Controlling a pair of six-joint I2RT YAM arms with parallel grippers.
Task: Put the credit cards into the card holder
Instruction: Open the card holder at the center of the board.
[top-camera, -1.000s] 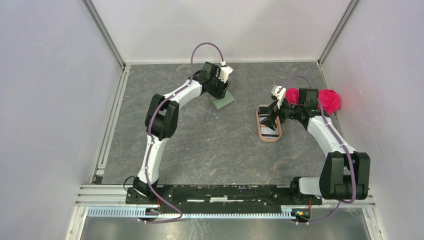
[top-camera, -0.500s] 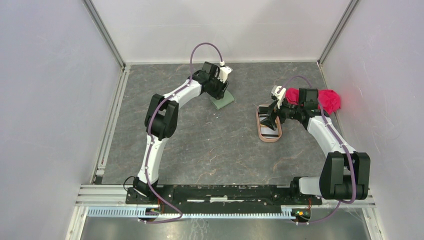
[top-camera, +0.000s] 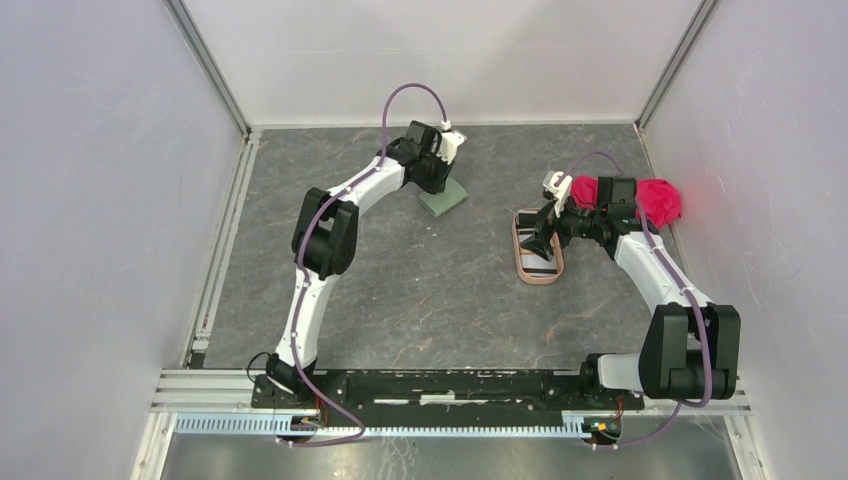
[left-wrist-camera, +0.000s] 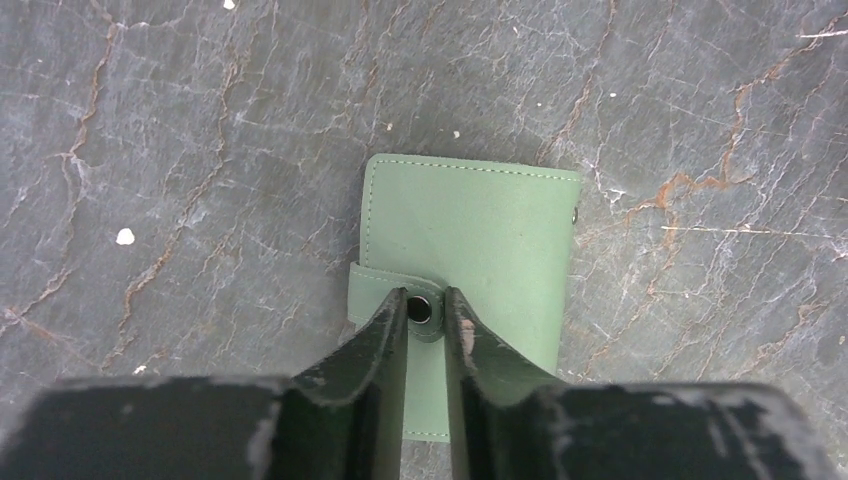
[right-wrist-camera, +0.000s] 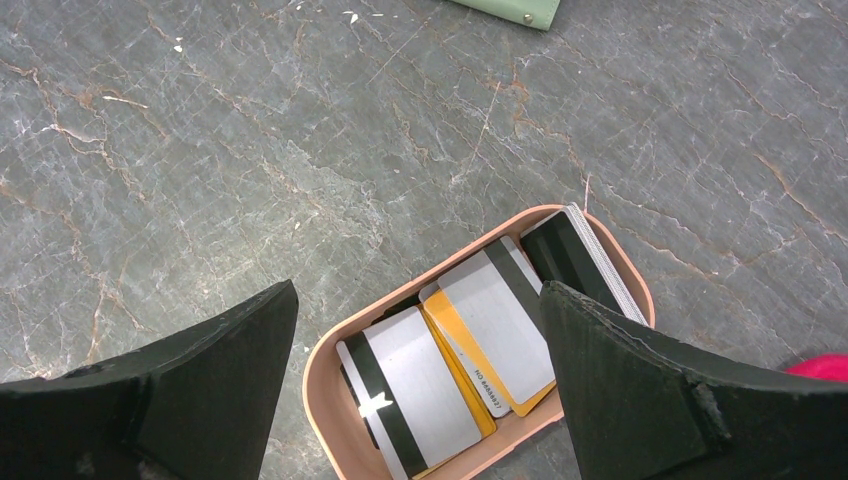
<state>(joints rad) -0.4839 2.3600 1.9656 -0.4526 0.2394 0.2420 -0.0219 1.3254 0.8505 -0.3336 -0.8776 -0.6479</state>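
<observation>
Grey marbled table (top-camera: 430, 290) carries everything, with pale walls on three sides. Left arm (top-camera: 320, 240) reaches to the far middle. Its wrist sits about where it did a second ago, and the green corner under it still shows. Right arm (top-camera: 650, 265) bends in from the right and has not moved since the earlier frames.

Red-pink cloth (top-camera: 660, 200) lies bunched at the far right, behind the right wrist. The pinkish-brown oblong tray (right-wrist-camera: 320, 385) is on the table just left of it, in the same spot as before. The right gripper (right-wrist-camera: 418, 290) hangs above the tray with its fingers spread wide, holding nothing.

The card holder (left-wrist-camera: 480, 230) lies flat and folded shut on the table, well apart from the tray, and has not shifted. The left gripper (left-wrist-camera: 427, 300) is down over its far left edge. The fingers stand only a narrow gap apart, and whether they pinch the strap (left-wrist-camera: 375, 285) cannot be told.

The credit cards (right-wrist-camera: 490, 310) are all in the tray, overlapping: whitish ones with a dark stripe, a yellow-orange one, and a dark one on edge at the far end. The metal snap (left-wrist-camera: 420, 310) on the strap shows in the gap between the left fingertips.
</observation>
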